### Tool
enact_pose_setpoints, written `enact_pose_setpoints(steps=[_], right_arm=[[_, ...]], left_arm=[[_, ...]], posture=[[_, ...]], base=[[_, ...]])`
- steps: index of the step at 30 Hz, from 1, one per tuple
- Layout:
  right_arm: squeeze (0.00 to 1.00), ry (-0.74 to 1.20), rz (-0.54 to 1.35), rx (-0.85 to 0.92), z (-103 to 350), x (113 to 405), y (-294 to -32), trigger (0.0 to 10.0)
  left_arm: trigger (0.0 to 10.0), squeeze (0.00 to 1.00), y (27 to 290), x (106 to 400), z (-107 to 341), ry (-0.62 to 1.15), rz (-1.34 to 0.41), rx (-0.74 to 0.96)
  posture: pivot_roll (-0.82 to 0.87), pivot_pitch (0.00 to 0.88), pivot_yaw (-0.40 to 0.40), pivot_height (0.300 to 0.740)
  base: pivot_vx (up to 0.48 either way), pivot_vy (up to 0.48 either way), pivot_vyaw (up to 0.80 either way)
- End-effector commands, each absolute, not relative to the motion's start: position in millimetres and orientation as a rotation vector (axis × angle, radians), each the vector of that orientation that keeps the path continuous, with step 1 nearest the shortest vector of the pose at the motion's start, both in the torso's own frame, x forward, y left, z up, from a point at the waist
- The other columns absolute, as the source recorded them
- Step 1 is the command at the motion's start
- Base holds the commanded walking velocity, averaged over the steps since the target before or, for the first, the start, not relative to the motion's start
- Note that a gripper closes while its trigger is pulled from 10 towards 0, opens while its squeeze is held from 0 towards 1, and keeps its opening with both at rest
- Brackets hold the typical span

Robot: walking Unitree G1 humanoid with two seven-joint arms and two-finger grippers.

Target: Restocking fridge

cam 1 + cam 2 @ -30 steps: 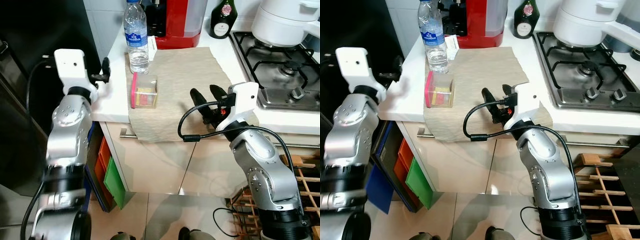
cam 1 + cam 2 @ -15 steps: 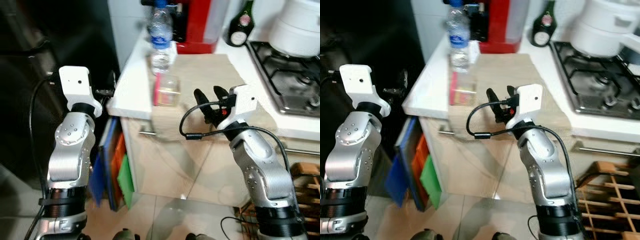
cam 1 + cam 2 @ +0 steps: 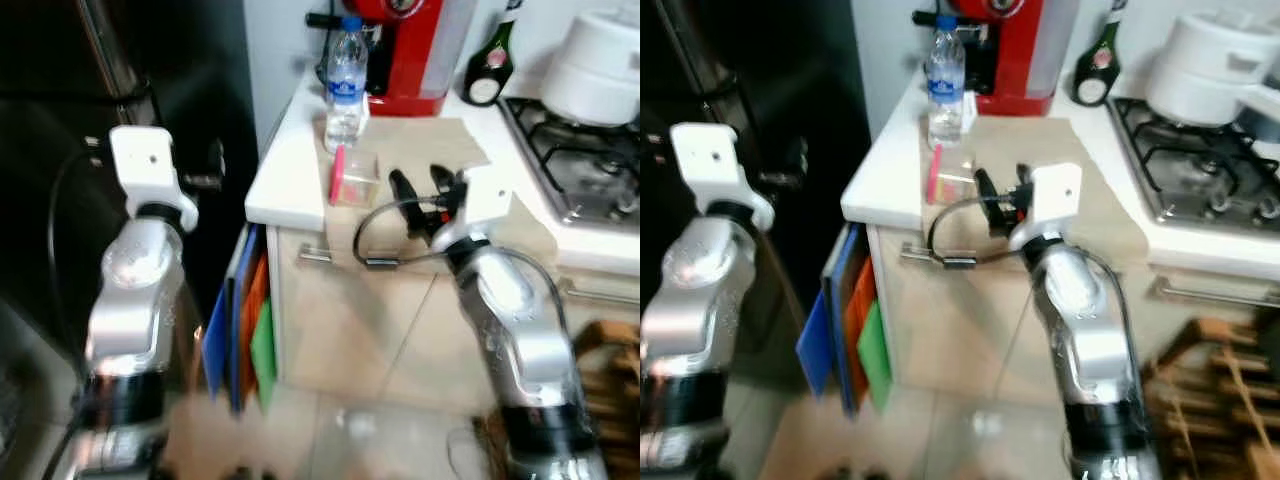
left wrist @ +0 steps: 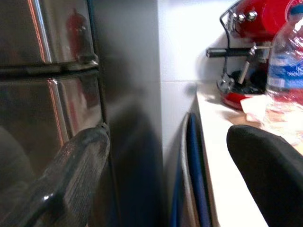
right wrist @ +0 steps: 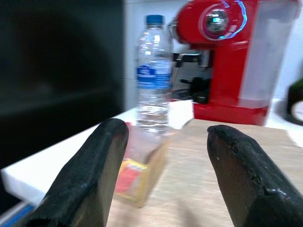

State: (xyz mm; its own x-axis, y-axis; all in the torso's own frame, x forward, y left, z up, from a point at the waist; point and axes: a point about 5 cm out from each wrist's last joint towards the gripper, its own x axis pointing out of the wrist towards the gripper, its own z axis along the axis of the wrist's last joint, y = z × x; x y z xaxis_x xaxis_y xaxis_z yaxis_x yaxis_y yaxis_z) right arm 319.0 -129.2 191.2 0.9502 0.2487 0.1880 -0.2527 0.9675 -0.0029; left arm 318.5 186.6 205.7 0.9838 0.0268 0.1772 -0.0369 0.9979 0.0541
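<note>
The humanoid's two arms are raised before a kitchen tabletop (image 3: 290, 170) with nothing in either grasp. The right pincer (image 3: 418, 186) hovers over the beige cloth (image 3: 1060, 150), its two black fingers (image 5: 102, 161) spread wide and empty, pointing toward the goods. The left pincer (image 3: 214, 160) hangs off the tabletop's edge, in front of the dark fridge (image 4: 52, 71); its fingers are likewise parted and hold nothing.

Just beyond the right pincer sits a small clear box with a pink side (image 3: 352, 177), resting on the cloth. Behind it, close by and perhaps touching, stands a clear water bottle with a blue cap (image 3: 346, 82), and behind that a red coffee machine (image 3: 1025, 55). A dark green bottle (image 3: 488, 72) and a white pot on the hob (image 3: 600, 80) stand farther right.

The fridge doors appear shut, and restocking has not visibly begun.

The risk lies in the crowding: box and bottle sit so near each other that a reach for one could knock the tall bottle over, or drag the loose cloth, whose front edge hangs over the tabletop. The head views are blurred, so aim may suffer.
</note>
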Motion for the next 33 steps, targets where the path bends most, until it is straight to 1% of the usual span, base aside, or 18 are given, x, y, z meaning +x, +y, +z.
enact_pose_setpoints(steps=[1, 6, 7, 12, 19, 25, 28, 33], right_arm=[[0.00, -0.189, 0.225, 0.000, 190, 325, -129, 10.0], [0.00, -0.198, 0.234, -0.030, 192, 338, -120, 10.0], [0.00, -0.194, 0.230, -0.054, 192, 345, -115, 10.0], [0.00, -0.190, 0.159, -0.144, 190, 360, -112, 10.0], [0.00, -0.274, 0.160, -0.124, 210, 370, -104, 10.0], [0.00, -0.357, 0.160, -0.056, 234, 378, -101, 10.0], [0.00, -0.350, 0.160, -0.034, 237, 381, -102, 10.0], [0.00, -0.293, 0.144, -0.011, 228, 386, -105, 10.0]], left_arm=[[10.0, 0.00, 182, 317, 208, -0.177, 0.010, 0.062], [10.0, 0.00, 181, 313, 205, -0.160, -0.003, 0.050], [10.0, 0.00, 179, 310, 204, -0.150, -0.024, 0.041], [10.0, 0.00, 176, 297, 199, -0.122, -0.066, 0.058], [10.0, 0.00, 181, 288, 200, -0.106, -0.061, 0.081], [10.0, 0.00, 181, 281, 201, -0.090, -0.068, 0.088], [10.0, 0.00, 180, 279, 200, -0.082, -0.070, 0.087], [10.0, 0.00, 179, 278, 200, -0.074, -0.073, 0.084]], posture=[[-0.06, 0.061, 0.011, 0.740], [-0.03, 0.083, 0.012, 0.740], [-0.02, 0.091, 0.011, 0.740], [0.02, 0.118, 0.013, 0.740], [0.07, 0.147, 0.017, 0.740], [0.09, 0.160, 0.016, 0.740], [0.09, 0.163, 0.014, 0.740], [0.09, 0.168, 0.011, 0.740]], base=[[0.000, 0.000, 0.00], [0.000, 0.000, 0.00], [0.000, 0.000, 0.00], [0.000, 0.000, 0.00], [0.000, 0.000, 0.00], [0.000, 0.000, 0.00], [0.000, 0.000, 0.00], [0.000, 0.000, 0.00]])
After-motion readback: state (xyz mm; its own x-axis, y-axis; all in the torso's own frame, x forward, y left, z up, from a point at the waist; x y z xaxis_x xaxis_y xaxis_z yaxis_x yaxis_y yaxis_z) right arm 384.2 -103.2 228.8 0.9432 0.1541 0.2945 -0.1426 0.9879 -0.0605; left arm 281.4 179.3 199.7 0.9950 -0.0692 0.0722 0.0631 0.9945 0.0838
